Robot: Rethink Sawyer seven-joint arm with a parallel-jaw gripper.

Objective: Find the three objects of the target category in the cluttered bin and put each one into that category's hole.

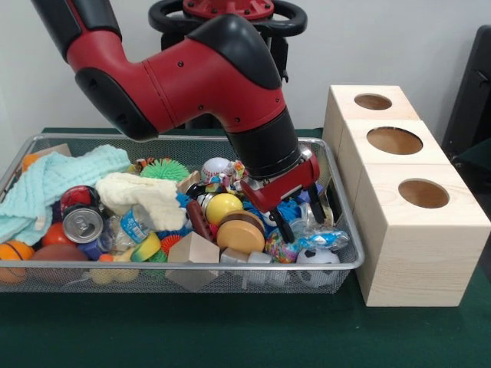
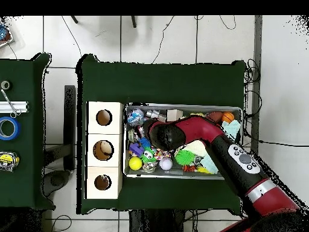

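Note:
The wire-mesh bin (image 1: 184, 267) is crammed with toys, balls and cloths; it also shows in the overhead view (image 2: 124, 142). My gripper (image 1: 299, 216) is down in the bin's right part, open, with its fingertips (image 1: 281, 227) among blue and multicoloured toys and nothing held between them. A yellow ball (image 1: 223, 207) and a round wooden disc (image 1: 241, 236) lie just left of it. A small soccer ball (image 1: 317, 257) lies in front of it. The smallest hole (image 1: 373, 101) is in the far pine cube, right of the bin (image 2: 102, 182). In the overhead view my arm (image 2: 166, 134) covers the gripper.
Two wider holes (image 1: 394, 140) (image 1: 423, 193) are in the nearer cubes. In the bin's left part lie a light blue cloth (image 1: 54, 180), a cream cloth (image 1: 149, 195), a soda can (image 1: 82, 223) and a basketball (image 1: 14, 253). A side table holds tape rolls (image 2: 8, 128).

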